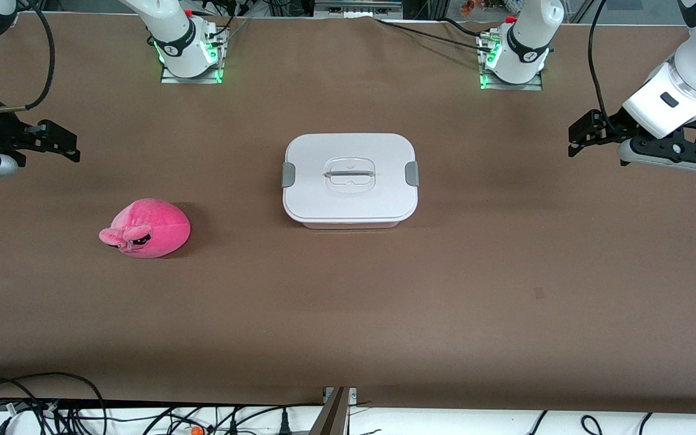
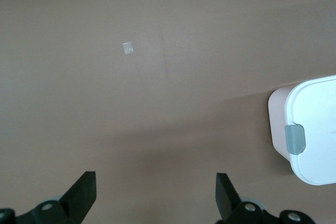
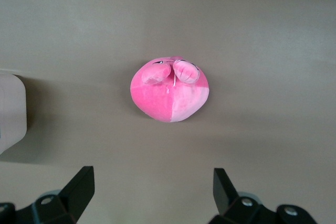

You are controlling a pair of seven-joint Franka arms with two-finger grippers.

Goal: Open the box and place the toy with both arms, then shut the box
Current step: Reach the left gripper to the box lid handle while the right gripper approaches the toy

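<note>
Closed box (image 1: pixel 350 180) at mid-table on the brown table cover (image 1: pixel 348 302), white lid (image 1: pixel 350 158) seated flat, one grey clip (image 1: pixel 288 174) at the end toward the right arm and a second grey clip (image 1: pixel 411 174) at the end toward the left arm, recessed clear handle (image 1: pixel 350 174) at the lid's centre. Pink plush toy (image 1: pixel 145 228) on the cover, well apart from the box, toward the right arm's end of the table and slightly nearer the front camera than the box; ears and dark face patch turned away from the box.

Left gripper (image 1: pixel 574 142) raised over bare cover at the left arm's end of the table, clear of the box; fingers (image 2: pixel 84 195) spread wide, nothing between them; one corner of the box with a clip (image 2: pixel 295 139) visible in the left wrist view, along with a small pale square mark (image 2: pixel 127 49) on the cover.

Right gripper (image 1: pixel 73 151) raised over the cover at the right arm's end of the table, apart from the toy; fingers (image 3: pixel 81 187) likewise spread wide and empty, with the toy (image 3: pixel 170 89) framed between them in the right wrist view and an edge of the box (image 3: pixel 11 111) at that view's margin.
</note>
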